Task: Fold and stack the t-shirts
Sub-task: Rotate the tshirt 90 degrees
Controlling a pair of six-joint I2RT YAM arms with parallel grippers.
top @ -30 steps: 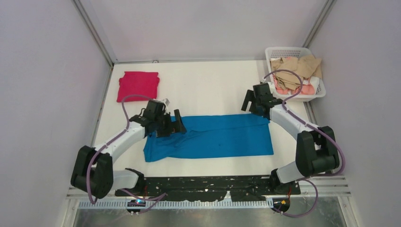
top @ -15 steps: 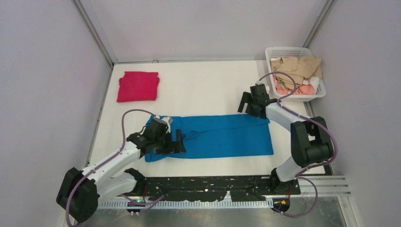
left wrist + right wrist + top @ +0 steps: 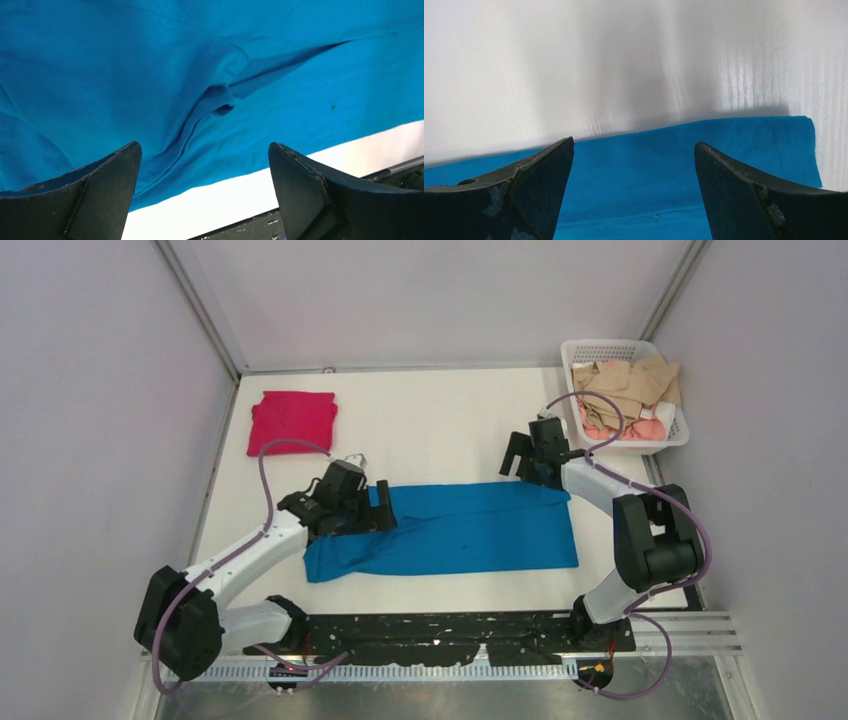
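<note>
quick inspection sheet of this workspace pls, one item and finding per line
surface: white table, no stains seen
job's things: blue t-shirt lying as a long strip, creased at its left end; magenta-red t-shirt folded, far left
clutter: white basket holding beige and pink clothes, far right corner
grippers: left gripper open over the blue t-shirt's left end; right gripper open at its far right corner
cables: purple cables looping off both arms
surroundings: pale walls

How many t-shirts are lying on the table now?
2. The blue shirt lies flat at the near middle; the red shirt lies folded at the far left. The basket holds more cloth, perhaps shirts.
</note>
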